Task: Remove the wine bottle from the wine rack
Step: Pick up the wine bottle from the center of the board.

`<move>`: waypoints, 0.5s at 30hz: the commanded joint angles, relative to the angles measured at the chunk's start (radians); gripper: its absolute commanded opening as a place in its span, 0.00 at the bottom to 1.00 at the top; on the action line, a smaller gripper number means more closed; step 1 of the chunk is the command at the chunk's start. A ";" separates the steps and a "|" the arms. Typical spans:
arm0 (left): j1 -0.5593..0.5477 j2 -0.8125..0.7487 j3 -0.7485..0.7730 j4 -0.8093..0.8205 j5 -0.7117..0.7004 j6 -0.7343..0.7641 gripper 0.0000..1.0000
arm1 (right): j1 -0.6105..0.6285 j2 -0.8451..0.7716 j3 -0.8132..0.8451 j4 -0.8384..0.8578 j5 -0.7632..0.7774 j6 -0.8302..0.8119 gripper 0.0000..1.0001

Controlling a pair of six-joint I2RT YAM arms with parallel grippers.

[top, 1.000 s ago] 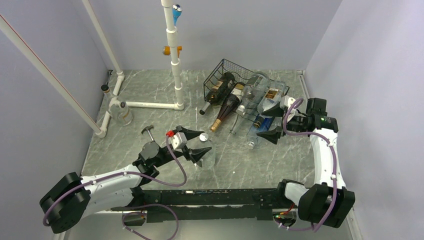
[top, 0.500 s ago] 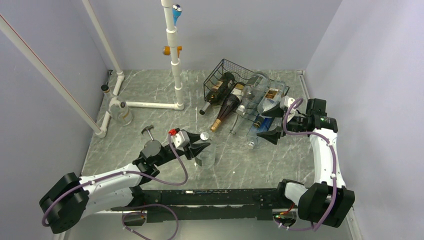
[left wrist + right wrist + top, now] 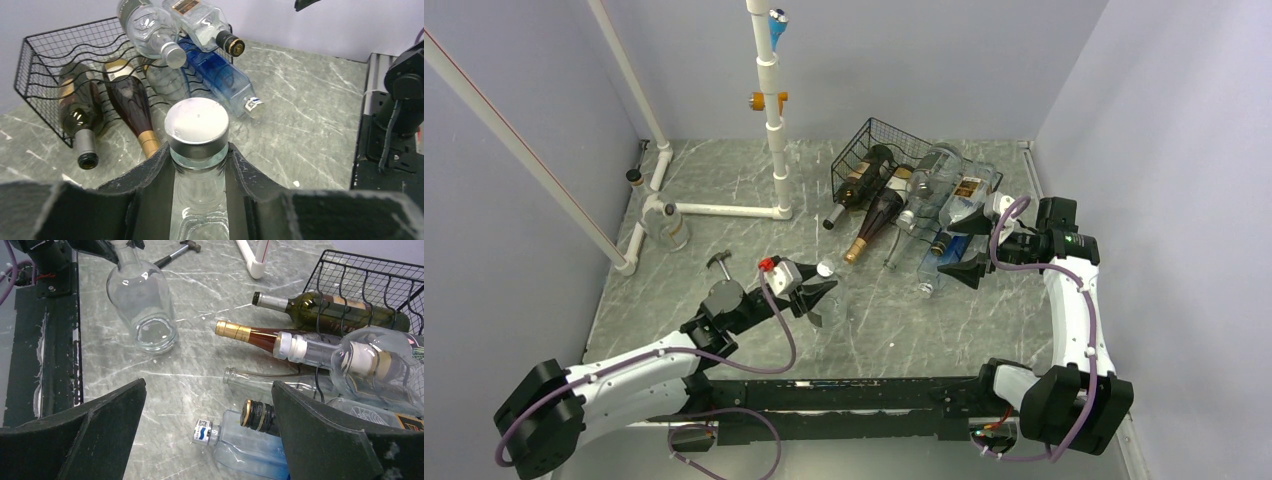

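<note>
six bottles point(image 3: 879, 207) on wine rack point(image 3: 870, 134), left pincer point(image 3: 199, 160) pinching clear bottle point(image 3: 197, 125), right pincer point(image 3: 965, 243) spread

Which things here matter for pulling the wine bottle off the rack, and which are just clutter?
Job: wine rack; green wine bottle and gold-foil wine bottle lying in it; left gripper, shut on a clear capped bottle; right gripper, open by the rack.
Lying about: hammer; white pipe frame.

Your left arm stretched low, left claw point(image 3: 822, 293) clamped on clear bottle point(image 3: 196, 125) neck; your right claw point(image 3: 959, 244) spread wide.
</note>
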 commanded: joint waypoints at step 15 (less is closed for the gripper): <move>0.180 -0.164 0.142 -0.052 -0.063 0.075 0.00 | -0.007 -0.009 -0.008 0.000 -0.047 -0.052 0.99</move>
